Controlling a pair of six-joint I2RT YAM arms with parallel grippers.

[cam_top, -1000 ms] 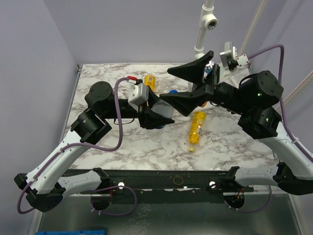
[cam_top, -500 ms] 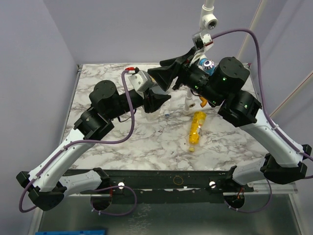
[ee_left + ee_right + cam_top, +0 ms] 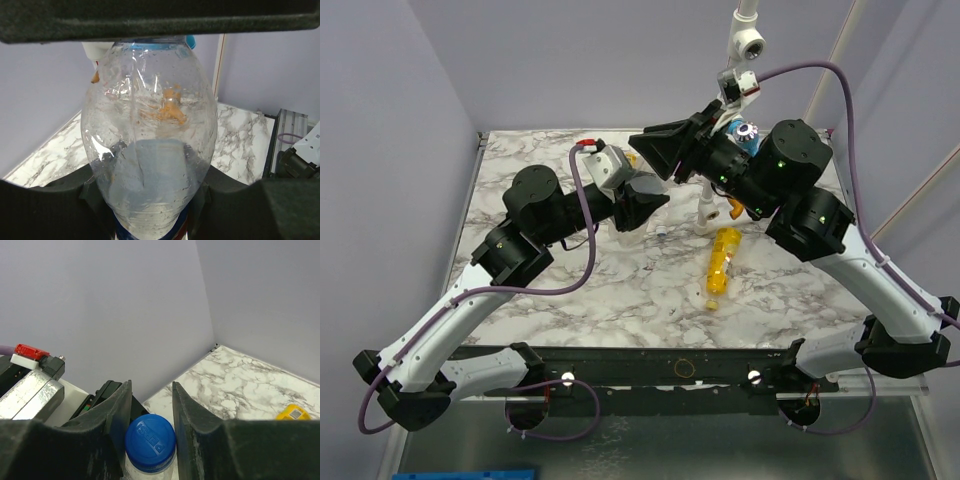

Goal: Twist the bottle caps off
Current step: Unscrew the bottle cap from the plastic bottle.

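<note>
Holding the body: our left gripper [image 3: 150, 115] is clamped around the clear plastic bottle with the blue label [image 3: 150, 165], which is up off the marble table [image 3: 620, 290], towards the back.
Blue ribbed screw cap [image 3: 150, 435]: pinched in our right gripper [image 3: 151, 392], jaws snug on both its sides.
Axis: the bottle's long axis runs from the left gripper straight into the right one with the cap facing the right wrist, so we reckon a wrist roll does the twisting.
Elsewhere: a yellow-orange bottle [image 3: 722, 262] lies flat on the table, well apart.

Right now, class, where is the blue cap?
In the right wrist view, bottom centre: the blue cap sits between the fingers of the right gripper, atop the clear bottle.
</note>
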